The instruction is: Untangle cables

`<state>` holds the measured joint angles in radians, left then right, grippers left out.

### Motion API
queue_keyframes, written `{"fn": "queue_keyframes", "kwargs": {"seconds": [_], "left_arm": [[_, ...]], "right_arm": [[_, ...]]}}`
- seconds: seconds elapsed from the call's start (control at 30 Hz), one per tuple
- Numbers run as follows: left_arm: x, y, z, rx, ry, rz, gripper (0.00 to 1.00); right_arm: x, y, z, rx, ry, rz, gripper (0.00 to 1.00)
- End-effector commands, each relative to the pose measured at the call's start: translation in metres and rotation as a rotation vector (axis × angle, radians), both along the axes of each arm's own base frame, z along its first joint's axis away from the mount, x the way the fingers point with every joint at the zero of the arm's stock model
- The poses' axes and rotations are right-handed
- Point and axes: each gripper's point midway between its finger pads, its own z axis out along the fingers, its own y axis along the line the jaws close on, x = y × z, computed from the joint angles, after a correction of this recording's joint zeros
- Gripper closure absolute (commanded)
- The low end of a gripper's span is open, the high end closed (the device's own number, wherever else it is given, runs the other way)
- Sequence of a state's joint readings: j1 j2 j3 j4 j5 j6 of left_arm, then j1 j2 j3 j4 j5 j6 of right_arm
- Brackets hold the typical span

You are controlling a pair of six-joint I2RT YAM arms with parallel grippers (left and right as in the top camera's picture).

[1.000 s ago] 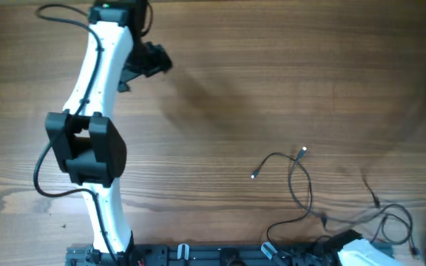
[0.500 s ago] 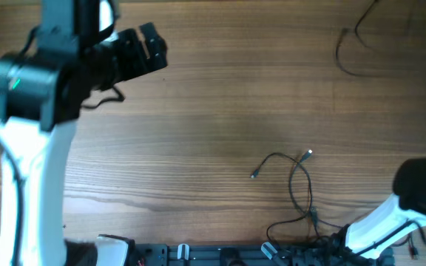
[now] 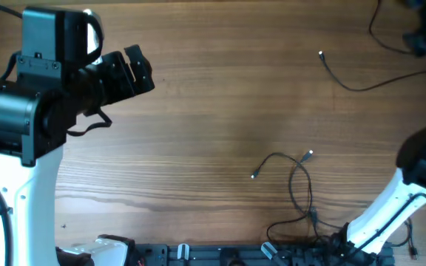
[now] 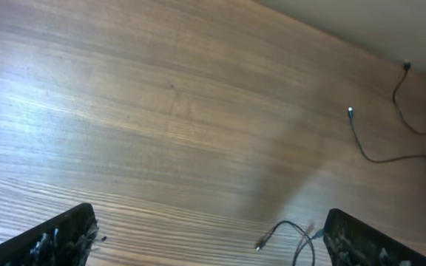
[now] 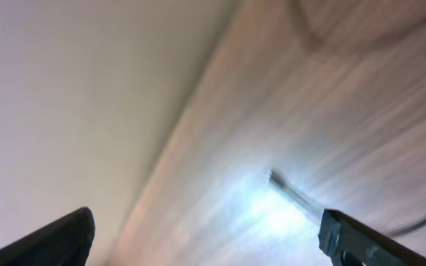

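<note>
Left tool (image 4: 209, 222): black fingers spread wide and empty, held over the left side on a white arm (image 3: 21, 196), black wrist pointing right. Right tool (image 5: 205, 229): fingers also apart and empty, up at the far right corner; view blurred.

Brown wood-grain tabletop (image 3: 220, 111), pale wall (image 4: 361, 22) beyond.

The looped thin black cable (image 3: 299, 185) lies near the front edge, well right of the left tool. The second thin black cable (image 3: 361, 88) trails across the far right, near the right tool but not in it.
</note>
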<state>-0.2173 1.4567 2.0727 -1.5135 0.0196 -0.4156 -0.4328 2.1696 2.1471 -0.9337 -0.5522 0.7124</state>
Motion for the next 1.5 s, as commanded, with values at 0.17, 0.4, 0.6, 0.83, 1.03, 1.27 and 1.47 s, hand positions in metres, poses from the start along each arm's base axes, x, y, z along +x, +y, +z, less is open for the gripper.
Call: {"fn": "queue_keyframes", "kwargs": {"seconds": [0.17, 0.4, 0.6, 0.83, 1.03, 1.27, 1.47], "left_arm": [[-0.001, 0.002, -0.002, 0.025, 0.008, -0.009, 0.00], [-0.003, 0.002, -0.003, 0.040, 0.012, -0.026, 0.00], [-0.012, 0.004, -0.010, 0.051, 0.056, -0.030, 0.00], [-0.013, 0.005, -0.011, 0.053, 0.064, -0.030, 0.00], [-0.014, 0.005, -0.012, 0.052, 0.071, -0.027, 0.00], [-0.014, 0.005, -0.012, 0.052, 0.071, -0.027, 0.00], [-0.015, 0.005, -0.012, 0.052, 0.072, -0.028, 0.00]], "right_arm": [[-0.029, 0.033, -0.058, -0.114, 0.400, -0.586, 0.01], [-0.064, 0.056, -0.161, -0.013, 0.575, -0.709, 0.01], [-0.058, 0.072, -0.203, 0.046, 0.511, -0.612, 0.00], [-0.002, 0.031, -0.175, -0.757, 0.164, 0.178, 0.01], [0.008, 0.087, -0.179, -1.020, -0.182, 0.970, 0.07], [-0.013, 0.091, -0.224, -0.989, -0.121, 1.132, 0.15], [-0.025, 0.093, -0.281, -0.868, -0.024, 1.079, 0.65]]}}
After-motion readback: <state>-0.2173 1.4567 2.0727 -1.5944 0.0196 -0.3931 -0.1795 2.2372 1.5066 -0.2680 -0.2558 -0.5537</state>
